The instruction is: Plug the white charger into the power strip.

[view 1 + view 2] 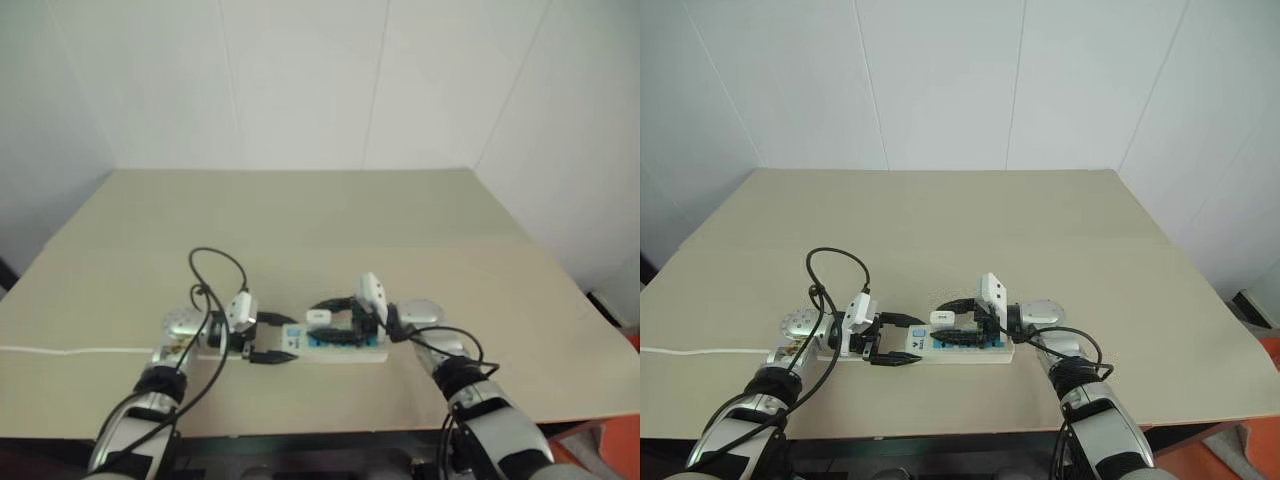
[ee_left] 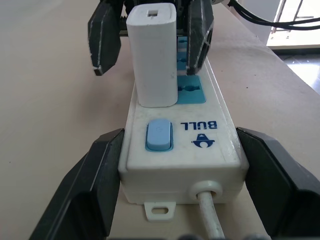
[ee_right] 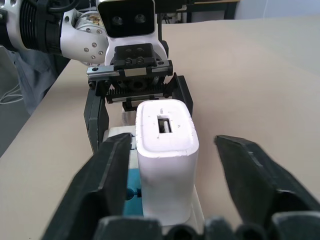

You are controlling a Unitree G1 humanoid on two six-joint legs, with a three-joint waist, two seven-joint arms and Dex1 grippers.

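Note:
The power strip (image 1: 345,352) lies flat near the table's front edge, between my two hands. The white charger (image 2: 152,55) stands upright in the blue socket closest to the strip's switch (image 2: 159,135). My left gripper (image 1: 275,338) clasps the switch end, one black finger (image 2: 95,175) against each long side. My right gripper (image 3: 175,142) reaches in from the opposite end. It is open, and its fingers (image 3: 250,165) flank the charger, with a clear gap on one side. The charger's top face shows a USB slot (image 3: 164,124).
The strip's thin white cord (image 1: 60,350) runs off to the left along the tan table (image 1: 300,220). A black cable loop (image 1: 215,265) arcs above my left wrist. White walls stand behind the table and to its right.

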